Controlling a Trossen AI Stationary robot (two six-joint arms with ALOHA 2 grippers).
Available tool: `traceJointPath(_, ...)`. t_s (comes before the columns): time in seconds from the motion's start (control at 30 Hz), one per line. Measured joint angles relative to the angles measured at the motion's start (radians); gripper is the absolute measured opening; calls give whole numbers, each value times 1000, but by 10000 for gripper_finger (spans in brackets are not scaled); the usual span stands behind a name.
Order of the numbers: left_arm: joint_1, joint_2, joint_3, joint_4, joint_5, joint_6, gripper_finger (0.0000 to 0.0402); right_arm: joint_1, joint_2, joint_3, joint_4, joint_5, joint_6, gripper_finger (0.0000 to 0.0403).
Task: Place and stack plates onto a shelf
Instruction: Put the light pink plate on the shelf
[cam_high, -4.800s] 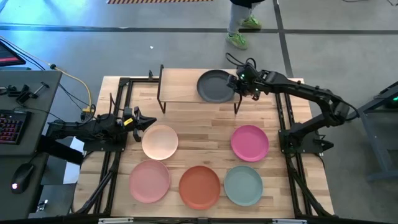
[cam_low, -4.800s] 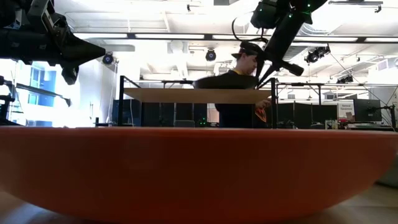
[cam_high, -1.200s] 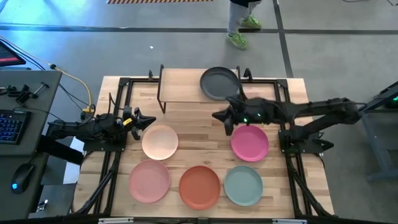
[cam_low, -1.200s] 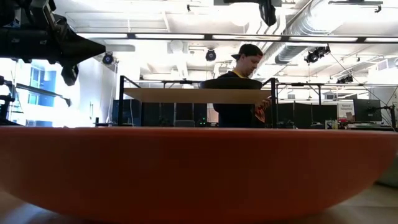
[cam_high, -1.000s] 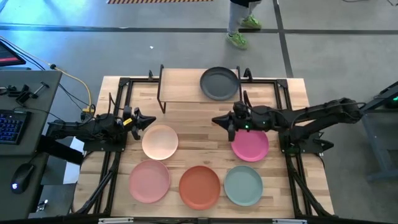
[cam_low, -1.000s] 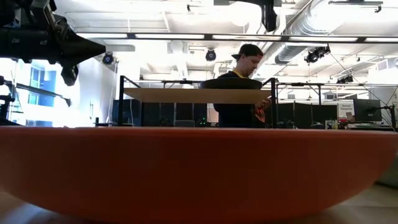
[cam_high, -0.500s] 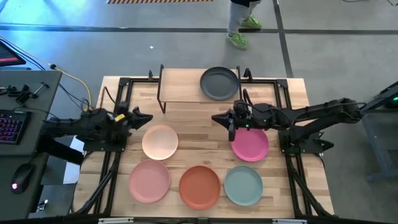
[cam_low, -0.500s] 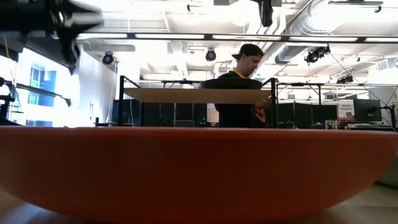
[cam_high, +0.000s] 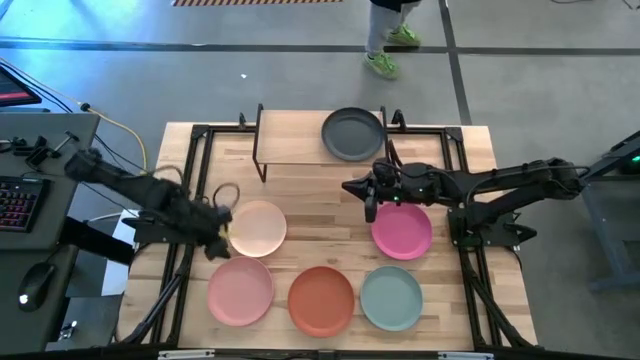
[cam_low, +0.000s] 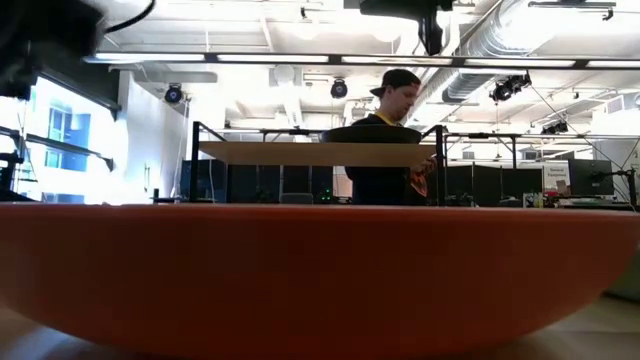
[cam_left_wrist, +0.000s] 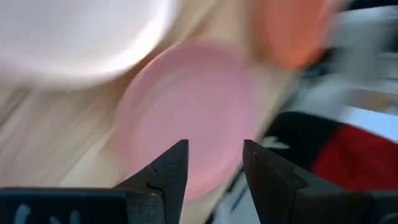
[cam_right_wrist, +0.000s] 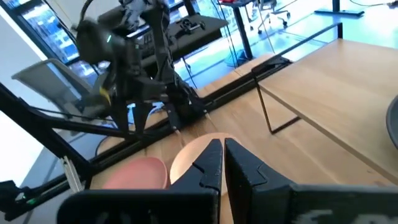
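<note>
High view shows the dark grey plate lying flat on the right end of the shelf, which stands along the far edge of the tabletop. The other 5 plates lie on the tabletop. The cream plate and the magenta plate are in the middle row; the pale pink plate, the orange-red plate and the pale teal plate are along the near edge.

The left hand is moving well above the tabletop near the left rim of the cream plate, between it and the pale pink plate, probably to grip a rim from the side. Its fingers are narrowly apart and hold nothing.

The right hand hovers just beyond the far-left rim of the magenta plate, between that plate and the shelf. Its fingers are almost together and empty.

The left half of the shelf is free. The black legs of the shelf and the black frame rails at both side edges stand near the path. A person is behind the far edge.
</note>
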Motion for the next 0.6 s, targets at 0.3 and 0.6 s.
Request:
traceJointPath(0.3,-354,161,1,-43,-236,-455,143,-11,0,0,-74,-2,-1,0)
traceJointPath(0.6,-482,332,-69,35,-270,-635,143,-43,0,0,-104,-15,-1,0)
